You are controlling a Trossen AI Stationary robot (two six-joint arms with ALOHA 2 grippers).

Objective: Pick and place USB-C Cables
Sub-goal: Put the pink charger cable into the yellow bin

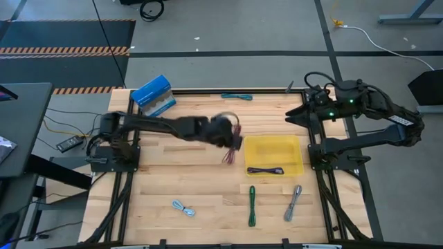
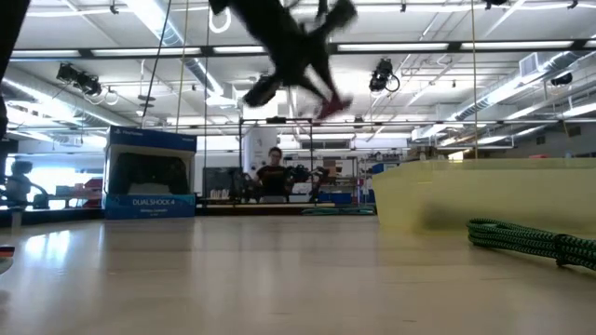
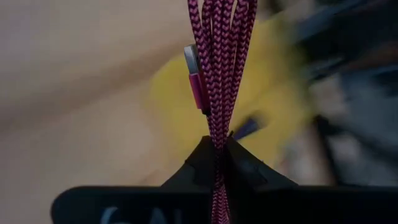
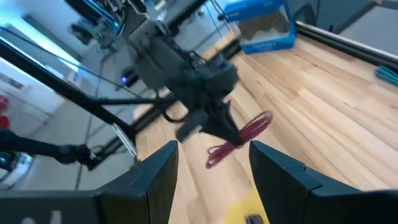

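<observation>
My left gripper (image 1: 234,140) reaches out over the table's middle, just left of the yellow tray (image 1: 296,146), and is shut on a maroon braided cable (image 1: 229,155). In the low view that cable (image 2: 331,108) rides high above the table. A dark purple cable (image 1: 265,170) lies inside the tray. Flat on the wood lie a green cable (image 1: 252,205), a grey one (image 1: 293,202), a light blue one (image 1: 183,207) and a teal one (image 1: 237,96). My right gripper (image 4: 211,177) waits open, raised at the table's right side. My left gripper pinches the maroon cable's bundled strands (image 3: 217,127) between its two fingers (image 3: 200,163), several strands together. The cable is lifted clear of the table. Its looped length (image 4: 239,138) sticks out beyond the fingertips, and a metal-tipped plug (image 3: 195,73) lies alongside the strands.
A blue box (image 1: 154,95) stands near the far left corner. The yellow tray's wall (image 2: 466,191) rises on the right in the low view, the green cable (image 2: 531,237) in front of it. A person (image 2: 275,172) sits far behind the table.
</observation>
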